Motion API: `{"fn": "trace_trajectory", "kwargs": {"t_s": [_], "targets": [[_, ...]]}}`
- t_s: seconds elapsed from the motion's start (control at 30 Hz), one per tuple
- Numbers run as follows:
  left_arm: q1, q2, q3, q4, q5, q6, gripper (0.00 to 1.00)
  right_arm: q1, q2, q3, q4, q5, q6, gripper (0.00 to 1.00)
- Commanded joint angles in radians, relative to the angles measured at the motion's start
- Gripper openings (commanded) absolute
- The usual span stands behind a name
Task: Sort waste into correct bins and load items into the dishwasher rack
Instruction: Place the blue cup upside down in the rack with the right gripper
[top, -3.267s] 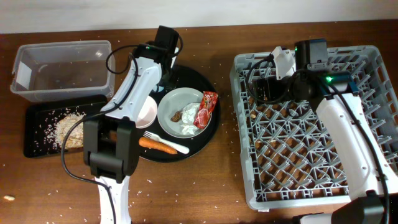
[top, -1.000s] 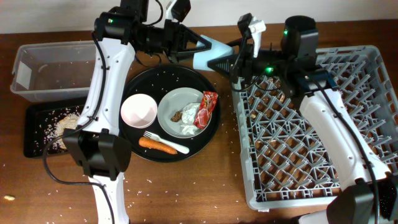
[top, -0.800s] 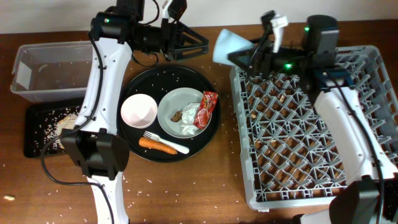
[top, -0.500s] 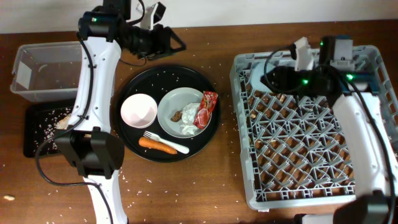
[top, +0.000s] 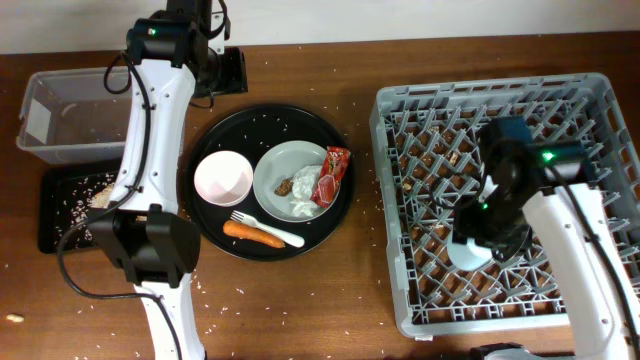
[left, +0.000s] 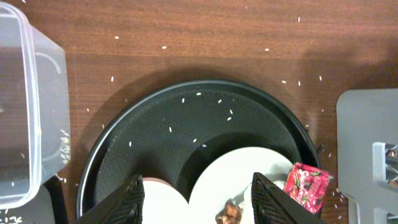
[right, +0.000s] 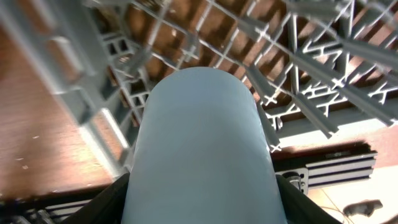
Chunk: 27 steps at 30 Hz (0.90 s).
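My right gripper (top: 478, 232) is shut on the light blue cup (top: 467, 253) and holds it low over the middle of the grey dishwasher rack (top: 600, 88). In the right wrist view the cup (right: 199, 137) fills the space between my fingers (right: 202, 202), with rack pegs (right: 292, 56) beyond. My left gripper (top: 228, 72) is open and empty above the round tray's far edge; its fingers (left: 200, 199) frame the plate (left: 249, 180). The plate (top: 290, 175) holds the red wrapper (top: 333, 172), tissue (top: 305, 205) and brown bit (top: 285, 186). The white bowl (top: 223, 178), fork (top: 270, 230) and carrot (top: 255, 235) lie beside it.
The clear tub (top: 90, 110) stands at the far left, with the flat black tray (top: 55, 225) holding grain scraps (top: 100, 195) in front of it. The plate, bowl, fork and carrot sit on a round black tray (top: 280, 125). Loose grains dot the wooden table.
The cup passed from my left gripper to my right one. The right arm carried it from the rack's far left corner down to the rack's middle. The left arm drew back to the left.
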<state>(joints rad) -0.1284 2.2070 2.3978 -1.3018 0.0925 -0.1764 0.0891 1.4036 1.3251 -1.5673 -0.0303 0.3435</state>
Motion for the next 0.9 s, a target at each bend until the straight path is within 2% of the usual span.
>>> {"fn": "trace_trajectory", "kwargs": {"t_s": [0.0, 0.13, 0.17, 0.23, 0.27, 0.3, 0.33, 0.43, 0.53, 0.63, 0.87], "targets": [[0.0, 0.0, 0.006, -0.001, -0.015, 0.013, 0.55, 0.009, -0.005, -0.098, 0.037, 0.026, 0.04, 0.57], [0.0, 0.0, 0.006, -0.002, -0.015, 0.013, 0.55, 0.009, -0.004, -0.207, 0.141, -0.003, 0.04, 0.57], [0.0, 0.0, 0.006, -0.002, -0.015, 0.013, 0.55, 0.009, -0.004, -0.228, 0.161, -0.003, 0.04, 0.61], [0.0, 0.0, 0.006, -0.003, -0.015, 0.013, 0.56, 0.009, -0.004, -0.256, 0.206, -0.003, 0.04, 0.82], [0.0, 0.0, 0.006, -0.005, -0.015, 0.013, 0.56, 0.009, -0.003, -0.256, 0.223, -0.003, 0.04, 0.9], [0.0, 0.0, 0.006, -0.009, -0.015, 0.013, 0.56, 0.009, -0.003, -0.255, 0.234, -0.003, 0.04, 0.92], [0.0, 0.0, 0.006, -0.013, -0.015, 0.013, 0.61, 0.009, -0.003, -0.255, 0.248, -0.003, 0.04, 0.94], [0.0, 0.0, 0.006, -0.017, -0.015, 0.013, 0.66, 0.009, -0.003, -0.21, 0.258, -0.003, 0.04, 0.94], [0.0, -0.001, 0.006, -0.025, -0.011, 0.013, 0.67, 0.009, -0.004, 0.079, 0.234, -0.005, 0.016, 0.94], [0.0, -0.002, 0.006, -0.064, -0.011, 0.014, 0.7, 0.019, -0.003, 0.286, 0.251, -0.048, -0.051, 0.91], [0.0, -0.006, 0.01, -0.211, 0.042, 0.13, 0.72, 0.256, 0.091, 0.328, 0.425, -0.048, -0.051, 0.89]]}}
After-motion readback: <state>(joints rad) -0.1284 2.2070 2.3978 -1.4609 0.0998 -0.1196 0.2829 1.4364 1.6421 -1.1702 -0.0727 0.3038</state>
